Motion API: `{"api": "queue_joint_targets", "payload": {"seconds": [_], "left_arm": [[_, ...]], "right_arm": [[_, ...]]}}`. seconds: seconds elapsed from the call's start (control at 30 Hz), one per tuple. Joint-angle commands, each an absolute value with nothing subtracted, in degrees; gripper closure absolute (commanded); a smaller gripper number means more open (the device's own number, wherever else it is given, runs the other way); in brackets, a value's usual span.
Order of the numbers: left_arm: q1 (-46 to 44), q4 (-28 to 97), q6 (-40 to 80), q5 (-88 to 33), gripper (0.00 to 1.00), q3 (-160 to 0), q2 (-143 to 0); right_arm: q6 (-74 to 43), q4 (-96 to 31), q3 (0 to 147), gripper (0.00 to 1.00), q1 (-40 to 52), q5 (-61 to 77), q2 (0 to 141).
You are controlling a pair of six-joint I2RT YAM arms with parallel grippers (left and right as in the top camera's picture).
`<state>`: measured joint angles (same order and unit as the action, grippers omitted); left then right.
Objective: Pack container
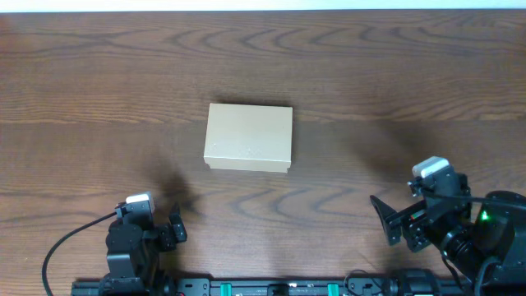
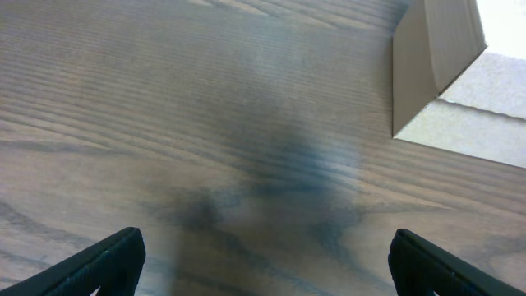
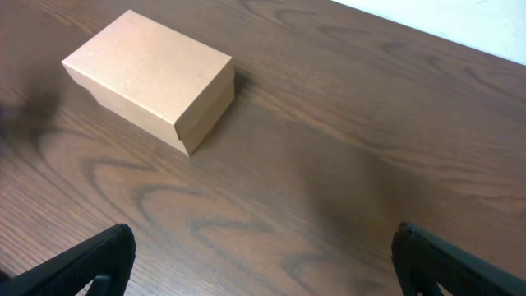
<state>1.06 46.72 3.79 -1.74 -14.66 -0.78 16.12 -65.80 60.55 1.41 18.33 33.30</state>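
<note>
The container (image 1: 248, 137) is a plain tan cardboard box with its lid down, lying flat in the middle of the wooden table (image 1: 394, 74). It also shows at the upper left of the right wrist view, container (image 3: 148, 78), and one corner of the container (image 2: 444, 74) fills the upper right of the left wrist view. My left gripper (image 1: 168, 232) sits near the front edge, below and left of the box, open and empty. My right gripper (image 1: 394, 224) is at the front right, open too, with only bare wood between its fingers (image 3: 103, 259).
Black cables and a rail (image 1: 271, 288) run along the table's front edge between the two arm bases. A pale strip (image 1: 263, 4) marks the far edge of the table.
</note>
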Motion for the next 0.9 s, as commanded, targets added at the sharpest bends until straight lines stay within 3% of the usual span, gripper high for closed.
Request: {"api": "queue_joint_targets", "payload": {"seconds": [0.0,0.87], "left_arm": [[1.1,47.3,2.5,-1.0,0.05,-12.7,-0.2],[1.1,47.1,2.5,-1.1,0.05,-10.5,-0.3]], "right_arm": [[16.8,-65.8,60.5,0.01,1.1,18.2,33.3],[16.8,-66.0,60.5,0.01,1.2,18.2,33.3]]}}
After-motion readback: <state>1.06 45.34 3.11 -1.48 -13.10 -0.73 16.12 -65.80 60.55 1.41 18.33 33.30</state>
